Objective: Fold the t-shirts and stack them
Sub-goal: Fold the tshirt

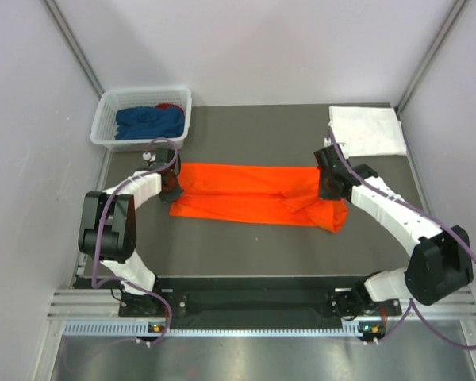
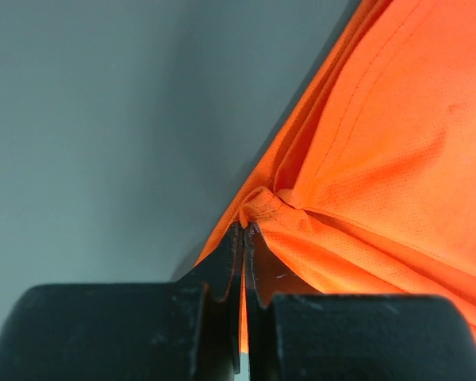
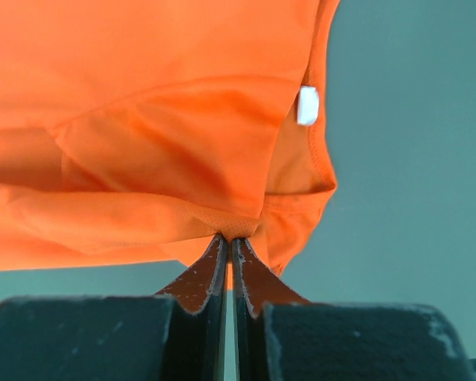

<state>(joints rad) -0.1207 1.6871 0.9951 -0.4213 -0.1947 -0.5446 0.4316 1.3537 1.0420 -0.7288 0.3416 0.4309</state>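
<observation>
- The bright orange soft cloth t-shirt (image 1: 246, 194) lies as a long, narrow band across the middle of the dark grey table (image 1: 246, 135), running from its left side to its right side.
- The left gripper (image 1: 172, 189) sits at the band's left end. In its wrist view the black fingers (image 2: 222, 270) are pressed together on a bunched fold of orange fabric.
- The right gripper (image 1: 327, 184) sits at the band's right end. Its fingers (image 3: 202, 274) are likewise closed, pinching the shirt's edge near a small white tag (image 3: 308, 105).
- A white cloth t-shirt (image 1: 367, 131) lies folded flat in the far right corner of the table.
- A white plastic lattice basket (image 1: 143, 93) stands at the far left corner.
- Inside it lie a crumpled dark blue t-shirt (image 1: 148, 121) and, behind that, a bit of red t-shirt (image 1: 170, 104).
</observation>
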